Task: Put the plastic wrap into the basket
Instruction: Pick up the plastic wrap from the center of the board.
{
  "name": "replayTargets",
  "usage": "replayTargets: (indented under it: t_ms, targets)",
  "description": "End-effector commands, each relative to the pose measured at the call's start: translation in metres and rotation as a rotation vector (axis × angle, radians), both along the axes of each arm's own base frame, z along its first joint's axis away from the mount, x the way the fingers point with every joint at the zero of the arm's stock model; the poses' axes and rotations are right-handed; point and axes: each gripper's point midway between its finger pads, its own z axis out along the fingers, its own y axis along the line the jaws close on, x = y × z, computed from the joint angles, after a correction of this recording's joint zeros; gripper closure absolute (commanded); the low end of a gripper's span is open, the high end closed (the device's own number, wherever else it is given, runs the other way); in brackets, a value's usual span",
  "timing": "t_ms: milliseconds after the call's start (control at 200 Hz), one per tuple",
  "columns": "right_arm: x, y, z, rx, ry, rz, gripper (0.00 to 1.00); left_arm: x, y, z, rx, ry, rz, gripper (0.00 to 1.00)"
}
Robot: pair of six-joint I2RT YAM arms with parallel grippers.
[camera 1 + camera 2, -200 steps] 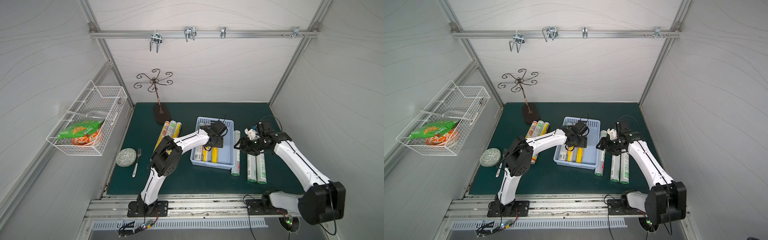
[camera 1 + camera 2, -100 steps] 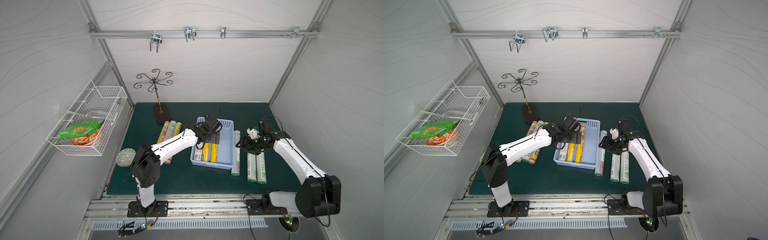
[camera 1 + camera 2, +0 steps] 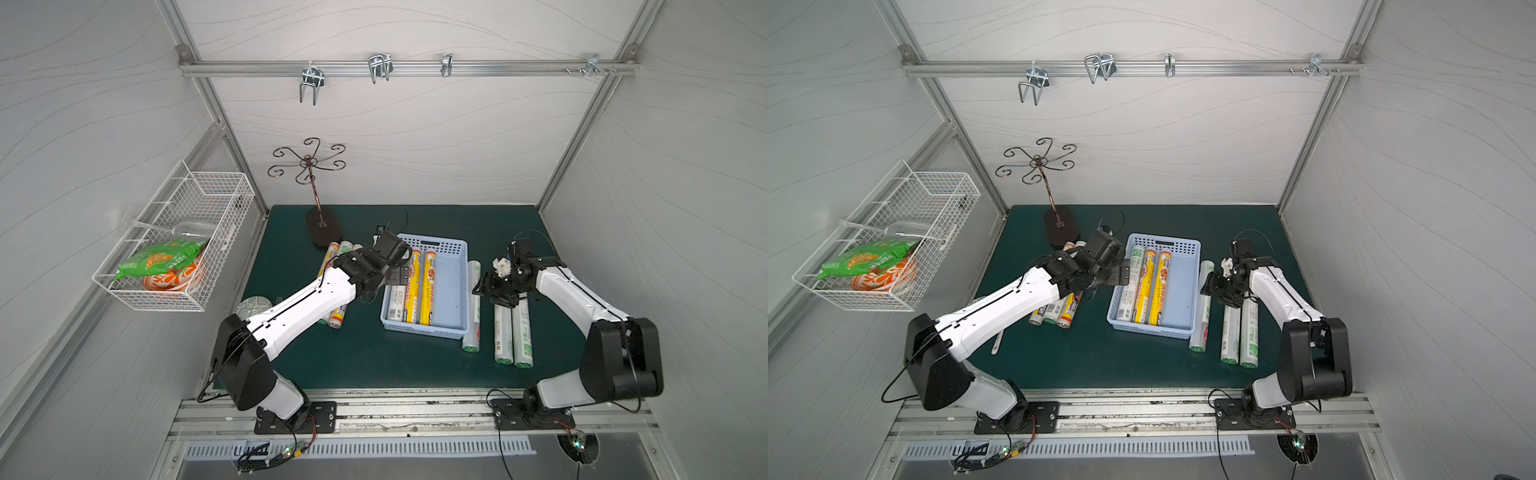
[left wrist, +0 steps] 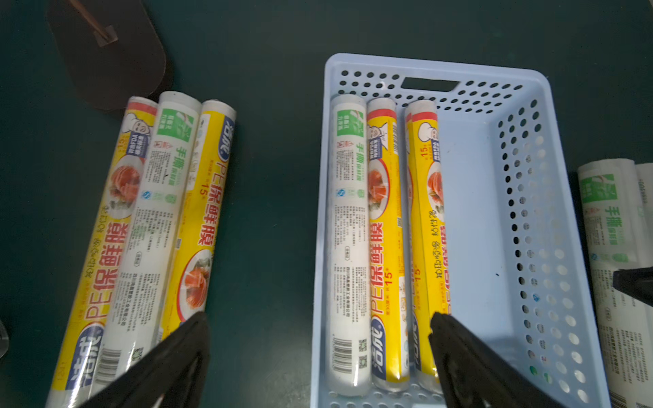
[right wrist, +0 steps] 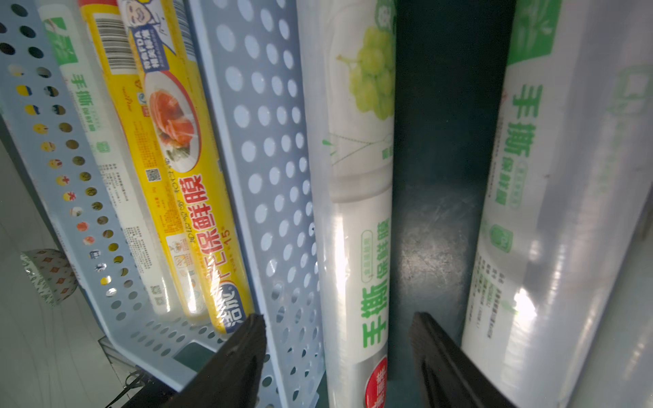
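Left gripper [image 3: 402, 272], in a top view, open and empty above the basket [image 3: 451, 286] holding three rolls [image 3: 415, 291]; left wrist view: three other rolls [image 4: 155, 212] lie beside it; right wrist view: right gripper [image 5: 337, 318] open astride a white roll [image 5: 357, 212]; six remain outside, I judge

both top views: high at cell front, tilted down toward back wall [image 3: 395, 158], far, whole green mat [image 3: 361, 357] in frame | left wrist: above, facing down, near basket [image 4: 473, 219] | right wrist: low, very close along basket's outer wall | shared by all: basket, rolls [image 4: 385, 229] inside
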Motion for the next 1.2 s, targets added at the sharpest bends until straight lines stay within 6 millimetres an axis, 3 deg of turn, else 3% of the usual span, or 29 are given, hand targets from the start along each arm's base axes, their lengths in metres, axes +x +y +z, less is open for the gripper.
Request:
replayTargets:
  t_ms: [0,495,885,1196]
  targets:
    - [0.014,-0.006,0.000,-0.032,-0.031,-0.012,0.31,-0.001,0.015,0.001,-0.043,0.010,0.028,0.00]
    - [0.021,0.006,-0.032,-0.054,0.043,0.028,0.31,-0.007,0.047,-0.002,-0.053,0.004,0.093,0.00]
    - [0.019,0.020,-0.047,-0.112,0.073,0.083,0.31,-0.007,0.056,-0.001,-0.048,-0.005,0.110,0.00]
    - [0.016,0.016,-0.055,-0.174,0.091,0.092,0.30,-0.007,0.053,-0.001,-0.055,-0.008,0.090,0.01]
